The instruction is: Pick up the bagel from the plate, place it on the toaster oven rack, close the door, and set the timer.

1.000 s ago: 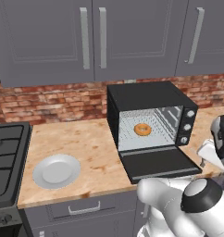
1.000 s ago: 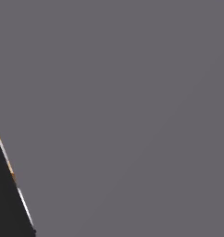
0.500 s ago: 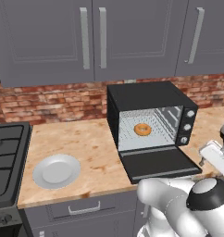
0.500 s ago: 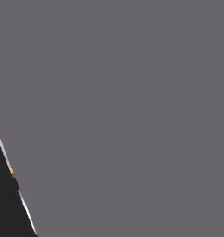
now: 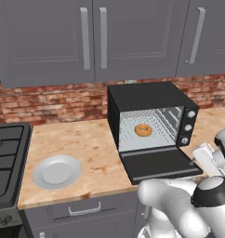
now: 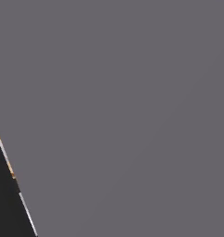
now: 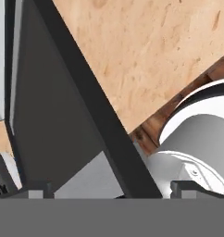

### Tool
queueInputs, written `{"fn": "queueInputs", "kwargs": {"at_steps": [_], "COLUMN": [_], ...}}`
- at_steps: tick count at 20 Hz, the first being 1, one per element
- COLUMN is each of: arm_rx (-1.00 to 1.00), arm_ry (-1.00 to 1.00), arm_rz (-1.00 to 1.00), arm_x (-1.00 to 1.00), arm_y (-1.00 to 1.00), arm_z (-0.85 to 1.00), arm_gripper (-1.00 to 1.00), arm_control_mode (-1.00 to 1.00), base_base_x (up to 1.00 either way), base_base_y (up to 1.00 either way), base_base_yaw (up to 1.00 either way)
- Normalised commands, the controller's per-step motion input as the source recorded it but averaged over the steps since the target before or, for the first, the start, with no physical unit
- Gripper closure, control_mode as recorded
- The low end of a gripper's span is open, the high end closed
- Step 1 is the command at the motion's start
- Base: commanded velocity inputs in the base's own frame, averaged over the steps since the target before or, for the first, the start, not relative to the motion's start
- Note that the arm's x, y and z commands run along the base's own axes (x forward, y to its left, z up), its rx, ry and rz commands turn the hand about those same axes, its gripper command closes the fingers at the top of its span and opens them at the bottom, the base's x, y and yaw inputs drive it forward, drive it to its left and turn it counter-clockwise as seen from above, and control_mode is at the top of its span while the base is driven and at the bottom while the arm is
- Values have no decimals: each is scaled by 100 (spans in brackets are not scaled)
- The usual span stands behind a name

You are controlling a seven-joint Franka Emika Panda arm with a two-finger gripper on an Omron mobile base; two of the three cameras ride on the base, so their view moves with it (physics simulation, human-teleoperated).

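The bagel lies on the toaster oven rack inside the black toaster oven. The door hangs dropped open, flat over the counter edge. The plate sits bare on the counter to the left. My white hand hovers low at the door's right front corner. In the hand view my gripper is open, its fingertips far apart, with the dark door panel and its edge running close in front of them.
Three round knobs line the oven's right panel. A stovetop borders the counter on the left. Grey cabinets hang above a brick backsplash. A flat grey surface stands close before the right base camera.
My hand has drawn slightly left, from just right of the open door to its right front corner. Bagel, plate and door have not moved.
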Motion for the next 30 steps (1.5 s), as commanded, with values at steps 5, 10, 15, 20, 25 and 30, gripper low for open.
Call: {"fn": "queueInputs", "kwargs": {"at_steps": [5, 10, 15, 20, 25, 30], "arm_rx": [0, 0, 6, 18, 19, 18], "arm_ry": [-1, 0, 0, -7, -7, -8], "arm_rz": [-15, -19, -15, -8, -5, -6], "arm_x": [38, 15, 1, 0, 2, 28], "arm_y": [17, 0, 8, 37, 38, 58], "arm_z": [-48, -44, -13, 8, 19, 21], "arm_gripper": [-100, -100, -100, -100, -100, -100], "arm_control_mode": [-100, -100, -100, -100, -100, -100], "base_base_x": [0, 0, 0, 0, 0, 0], "base_base_y": [0, 0, 0, 0, 0, 0], "base_base_yaw": [0, 0, 0, 0, 0, 0]}}
